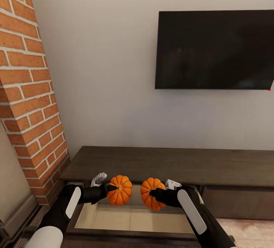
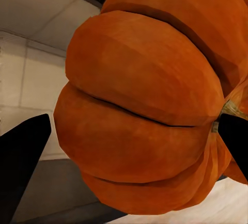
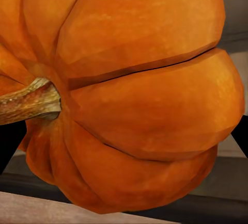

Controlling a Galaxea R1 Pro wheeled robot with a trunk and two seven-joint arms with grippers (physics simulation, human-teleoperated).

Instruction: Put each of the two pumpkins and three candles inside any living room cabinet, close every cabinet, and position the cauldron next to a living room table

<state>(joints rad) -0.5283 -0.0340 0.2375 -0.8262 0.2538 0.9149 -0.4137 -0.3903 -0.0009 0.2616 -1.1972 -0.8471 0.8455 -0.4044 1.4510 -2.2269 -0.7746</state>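
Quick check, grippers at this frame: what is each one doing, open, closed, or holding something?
Left gripper: closed on the left pumpkin, held over the open drawer.
Right gripper: closed on the right pumpkin, over the same drawer.

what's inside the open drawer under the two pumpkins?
The open light-wood drawer of the dark brown cabinet shows a bare floor; the orange pumpkins and grippers cover its rear.

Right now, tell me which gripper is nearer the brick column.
Left. The left gripper holds its pumpkin on the side toward the brick column; the right gripper is farther along the cabinet.
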